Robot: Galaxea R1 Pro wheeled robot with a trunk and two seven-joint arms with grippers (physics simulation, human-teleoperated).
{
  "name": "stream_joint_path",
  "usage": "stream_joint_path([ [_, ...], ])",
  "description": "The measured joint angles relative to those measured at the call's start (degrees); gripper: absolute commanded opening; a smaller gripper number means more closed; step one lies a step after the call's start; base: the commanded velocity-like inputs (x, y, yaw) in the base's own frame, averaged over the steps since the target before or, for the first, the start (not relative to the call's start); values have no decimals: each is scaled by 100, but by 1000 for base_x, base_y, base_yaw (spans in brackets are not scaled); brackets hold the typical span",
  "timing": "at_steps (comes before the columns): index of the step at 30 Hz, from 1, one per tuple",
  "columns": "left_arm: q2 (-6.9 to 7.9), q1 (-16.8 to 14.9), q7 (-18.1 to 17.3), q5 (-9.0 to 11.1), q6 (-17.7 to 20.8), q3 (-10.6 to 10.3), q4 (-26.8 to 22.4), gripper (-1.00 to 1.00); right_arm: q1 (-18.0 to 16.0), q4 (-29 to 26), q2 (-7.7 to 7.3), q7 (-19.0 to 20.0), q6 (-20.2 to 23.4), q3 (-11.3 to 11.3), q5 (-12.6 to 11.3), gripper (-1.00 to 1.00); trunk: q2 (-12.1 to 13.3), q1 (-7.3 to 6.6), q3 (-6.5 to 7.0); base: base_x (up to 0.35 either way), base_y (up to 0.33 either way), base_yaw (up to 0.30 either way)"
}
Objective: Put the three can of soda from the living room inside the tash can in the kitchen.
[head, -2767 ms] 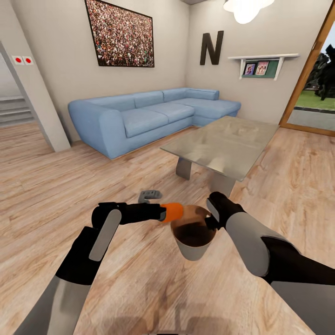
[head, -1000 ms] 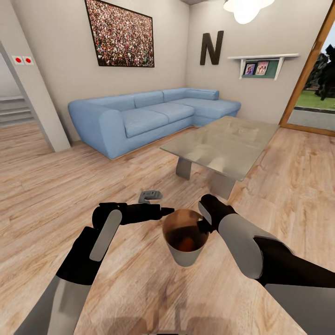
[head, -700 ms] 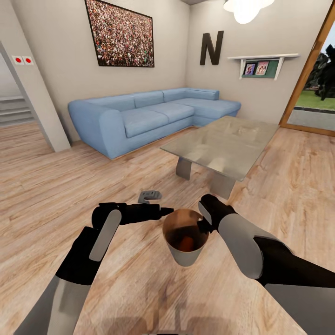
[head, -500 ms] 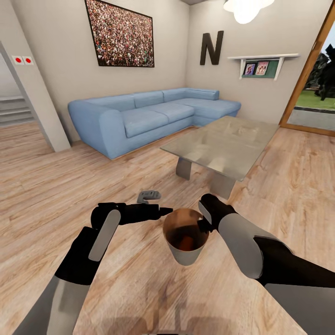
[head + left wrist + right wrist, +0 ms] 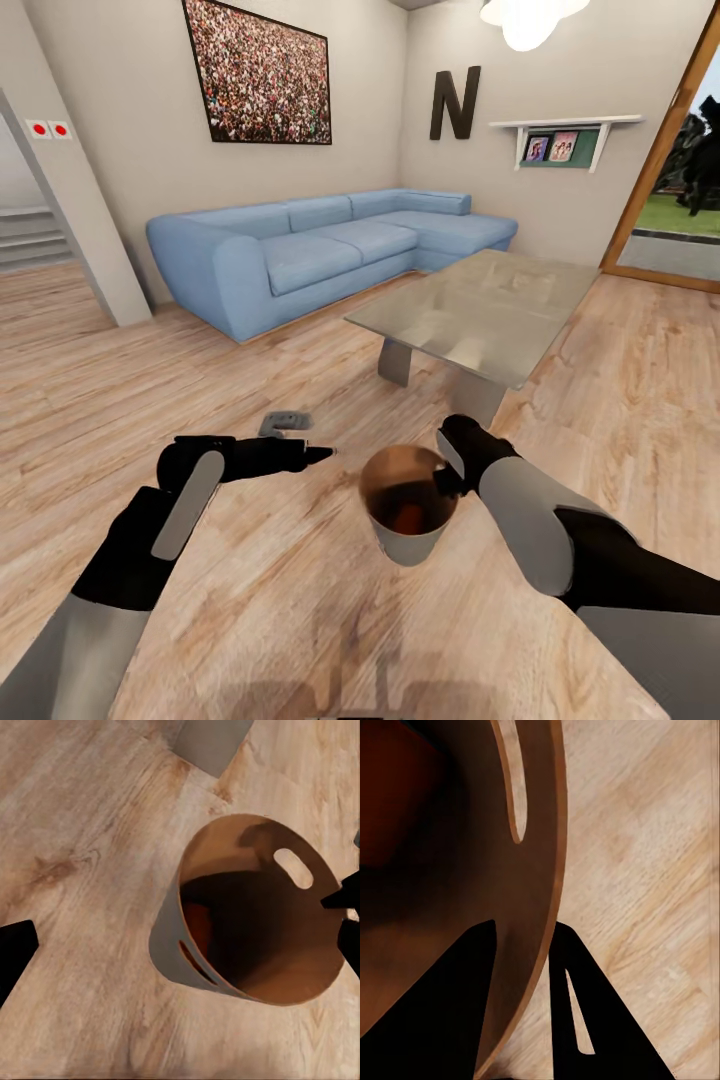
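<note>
The tash can (image 5: pixel 408 540), pale grey outside and coppery brown inside, hangs just above the wood floor in front of me. My right gripper (image 5: pixel 445 482) is shut on its rim; in the right wrist view my right gripper (image 5: pixel 529 945) has one black finger on each side of the rim (image 5: pixel 551 855). An orange can of soda (image 5: pixel 405 516) lies at the bottom of the bin, showing as an orange glint (image 5: pixel 196 924) in the left wrist view. My left gripper (image 5: pixel 318 455) is open and empty, a short way left of the tash can (image 5: pixel 169 945).
A glass-topped low table (image 5: pixel 480 310) stands just beyond the bin, with the light-blue sofa (image 5: pixel 320 245) behind it. The small grey piece near my left gripper is part of my left wrist. A wall pillar (image 5: pixel 75 210) stands at the left and a doorway (image 5: pixel 670 215) at the right.
The left gripper, which held an orange can over the bin 2.8 s ago, has let it go and drawn back to the left. The can now lies inside. The bin shifted slightly right.
</note>
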Motion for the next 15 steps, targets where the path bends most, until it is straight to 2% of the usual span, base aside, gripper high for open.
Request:
stream_joint_path([
  [3,98,13,38,-68,-78,-9,17,100,2,-20,-69,-3,11,45,104,-100,0,0,0,0,0,0],
  [4,151,70,105,-238,-295,-19,23,100,4,-47,-127,15,5,17,44,-100,0,0,0,0,0,0],
  [5,177,247,281,-626,-786,-36,12,100,6,-89,-215,36,-6,-29,-65,-100,0,0,0,0,0,0],
  [7,181,407,457,-917,-1159,-46,10,100,6,-109,-286,37,1,2,-3,-100,0,0,0,0,0,0],
  [9,180,693,809,-1415,-1762,-59,30,100,6,-137,-439,52,-1,-29,-27,-100,0,0,0,0,0,0],
  [12,179,886,977,-1635,-2162,-64,59,100,8,-143,-549,36,14,1,92,-100,0,0,0,0,0,0],
  [15,178,1070,1096,-1776,-2736,-67,163,100,10,-151,-667,62,-3,-64,-60,-100,0,0,0,0,0,0],
])
